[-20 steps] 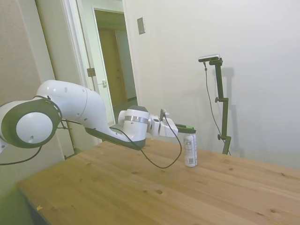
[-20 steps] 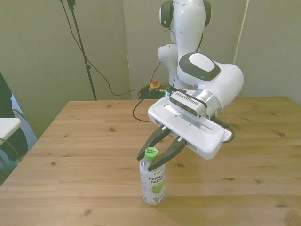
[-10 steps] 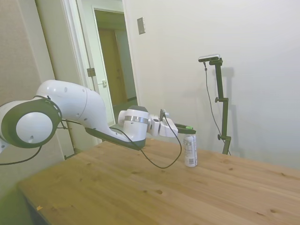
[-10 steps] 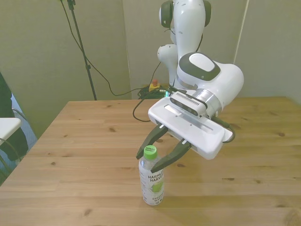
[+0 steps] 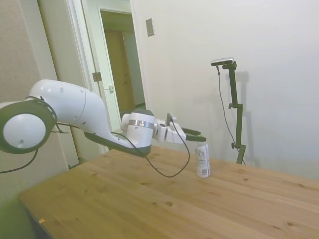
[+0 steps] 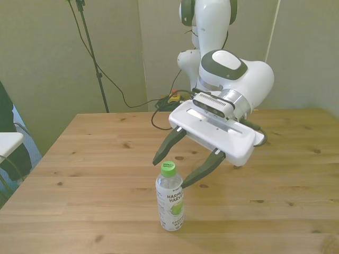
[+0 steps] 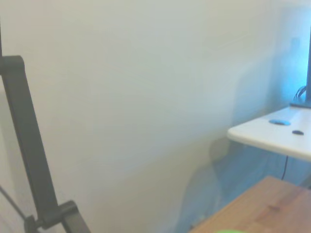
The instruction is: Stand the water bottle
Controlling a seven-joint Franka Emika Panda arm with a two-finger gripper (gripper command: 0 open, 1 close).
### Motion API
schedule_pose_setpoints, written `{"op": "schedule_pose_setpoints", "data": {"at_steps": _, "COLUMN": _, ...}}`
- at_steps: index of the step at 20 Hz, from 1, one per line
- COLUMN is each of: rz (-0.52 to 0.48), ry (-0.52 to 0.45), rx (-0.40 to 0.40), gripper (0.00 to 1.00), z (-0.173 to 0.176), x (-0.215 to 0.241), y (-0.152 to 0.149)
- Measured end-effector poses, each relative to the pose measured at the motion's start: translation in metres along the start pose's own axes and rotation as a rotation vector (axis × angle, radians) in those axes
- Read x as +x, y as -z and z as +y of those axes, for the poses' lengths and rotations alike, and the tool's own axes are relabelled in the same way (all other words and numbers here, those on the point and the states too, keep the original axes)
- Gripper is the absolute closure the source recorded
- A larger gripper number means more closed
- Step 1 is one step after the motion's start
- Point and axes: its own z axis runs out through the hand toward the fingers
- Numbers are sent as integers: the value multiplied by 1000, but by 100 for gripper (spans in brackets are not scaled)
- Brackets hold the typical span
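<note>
Wooden table (image 6: 79,153), slim bottle (image 6: 170,200) upright

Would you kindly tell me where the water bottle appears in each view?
Side view: water bottle upright right of centre, below the open pincer.
Front view: water bottle bottom centre.
Wrist view: only a green sliver at the edge.
Shared landmark: its green cap.

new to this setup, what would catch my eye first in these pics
A small clear plastic water bottle with a bright green cap stands upright on the wooden table, near its front edge. Level with the cap hangs the white arm's two-finger gripper, its dark fingers spread wide and touching nothing.
</note>
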Motion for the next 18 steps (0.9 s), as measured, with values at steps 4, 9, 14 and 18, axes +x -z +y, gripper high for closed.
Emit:
{"op": "schedule_pose_setpoints", "data": {"at_steps": 4, "rz": -120, "ry": -10, "rx": -33, "gripper": 0, "z": 0, "x": 31, "y": 42}}
{"op": "schedule_pose_setpoints", "data": {"at_steps": 9, "rz": -301, "ry": 62, "rx": -62, "gripper": 0, "z": 4, "x": 57, "y": 90}}
{"op": "schedule_pose_setpoints", "data": {"at_steps": 14, "rz": -484, "ry": 164, "rx": -107, "gripper": 0, "z": 38, "x": 57, "y": 123}}
{"op": "schedule_pose_setpoints", "data": {"at_steps": 18, "rz": -619, "ry": 211, "rx": -169, "gripper": 0, "z": 53, "x": 60, "y": 155}}
